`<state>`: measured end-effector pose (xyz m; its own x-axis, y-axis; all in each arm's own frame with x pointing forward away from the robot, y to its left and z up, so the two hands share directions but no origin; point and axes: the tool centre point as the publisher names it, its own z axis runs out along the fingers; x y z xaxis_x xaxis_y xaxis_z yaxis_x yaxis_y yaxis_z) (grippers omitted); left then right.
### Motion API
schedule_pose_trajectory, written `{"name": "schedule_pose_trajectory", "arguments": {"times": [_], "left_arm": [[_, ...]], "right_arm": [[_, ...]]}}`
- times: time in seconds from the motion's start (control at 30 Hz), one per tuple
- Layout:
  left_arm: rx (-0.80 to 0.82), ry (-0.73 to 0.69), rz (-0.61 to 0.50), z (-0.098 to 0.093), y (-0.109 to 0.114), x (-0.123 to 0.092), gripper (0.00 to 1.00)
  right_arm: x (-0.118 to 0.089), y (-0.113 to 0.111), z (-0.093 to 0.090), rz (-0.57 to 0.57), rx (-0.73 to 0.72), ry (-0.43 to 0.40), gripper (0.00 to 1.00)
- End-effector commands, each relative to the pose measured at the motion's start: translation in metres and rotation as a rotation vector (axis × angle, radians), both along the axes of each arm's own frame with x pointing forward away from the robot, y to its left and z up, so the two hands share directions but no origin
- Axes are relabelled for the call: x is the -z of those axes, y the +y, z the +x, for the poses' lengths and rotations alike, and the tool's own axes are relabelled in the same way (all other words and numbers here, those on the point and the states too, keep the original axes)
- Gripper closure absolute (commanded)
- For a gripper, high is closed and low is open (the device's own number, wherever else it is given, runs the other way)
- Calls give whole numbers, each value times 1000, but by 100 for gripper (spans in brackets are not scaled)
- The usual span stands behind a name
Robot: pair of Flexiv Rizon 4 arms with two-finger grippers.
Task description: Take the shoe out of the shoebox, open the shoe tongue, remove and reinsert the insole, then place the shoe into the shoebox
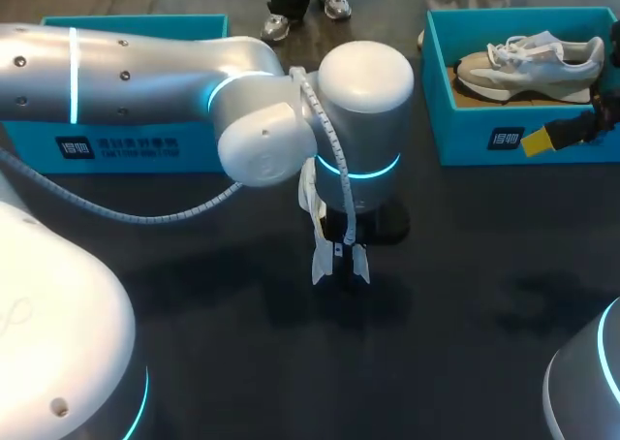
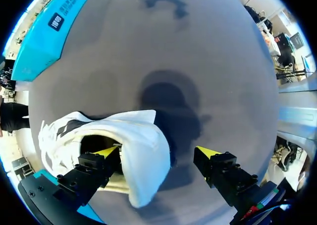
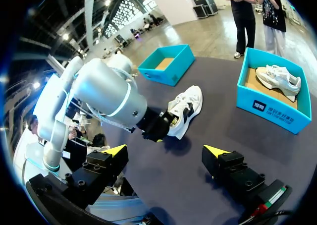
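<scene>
- At the middle of the desk [image 1: 455,343], our left pincer [image 2: 157,151] stands wide over the white shoe [image 2: 141,145]. One yellow tip sits in the shoe's mouth and the other is clear of it to the side, so nothing is clamped.
- From the right wrist view, the shoe is out of its box. It lies toe away from the left pincer, well apart from both teal boxes.
- Our right pincer [image 3: 166,151] is wide and empty. In the head view it shows by the front of the full box [image 1: 465,120], where a second shoe [image 1: 528,62] lies.
- The empty box [image 1: 136,23] stands at the desk's far left, partly hidden behind our left arm.
- Risk, as we judge it: the shoe is hooked on a single tip, so a lift or a sideways pull could let it slide off or roll over.
- Closing from this stance may pinch the soft upper draped over that tip rather than the insole, which we cannot pick out.
- Nothing pins the shoe down, so any tug on its lining would likely drag the whole shoe across the desk. Our right pincer is too far off to brace it.
- The two boxes look alike, and the shoe could go back into the one already filled.
- Our left arm's bulk hides most of the shoe from overhead, so a slip might go unseen there.
- Writing: the empty box's label [image 1: 75,147] and the full box's label [image 1: 506,138] are dark patches with white print on the front walls. We leave the print unread.
</scene>
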<state>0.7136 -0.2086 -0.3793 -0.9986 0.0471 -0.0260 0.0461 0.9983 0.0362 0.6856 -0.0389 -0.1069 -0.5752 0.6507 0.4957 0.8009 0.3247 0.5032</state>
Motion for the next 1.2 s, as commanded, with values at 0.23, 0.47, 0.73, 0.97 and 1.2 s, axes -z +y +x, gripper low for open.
{"name": "schedule_pose_trajectory", "arguments": {"times": [0.23, 0.47, 0.73, 0.97, 1.2], "left_arm": [[-10, 30, 22, 3, -9, 15, 45], [-20, 53, 11, -3, -5, 18, 100], [-36, 85, -15, -15, 6, 11, 100], [-73, 99, -40, -21, 17, -21, 100], [-125, 106, -4, -20, 22, -73, 100]], "right_arm": [[0, 1, 3, -2, -2, 4, 0], [0, 1, 3, -2, -2, 4, 0], [0, 1, 3, -2, -2, 4, 0], [0, 1, 3, -2, -2, 4, 0], [0, 1, 3, -2, -2, 4, 0]]}}
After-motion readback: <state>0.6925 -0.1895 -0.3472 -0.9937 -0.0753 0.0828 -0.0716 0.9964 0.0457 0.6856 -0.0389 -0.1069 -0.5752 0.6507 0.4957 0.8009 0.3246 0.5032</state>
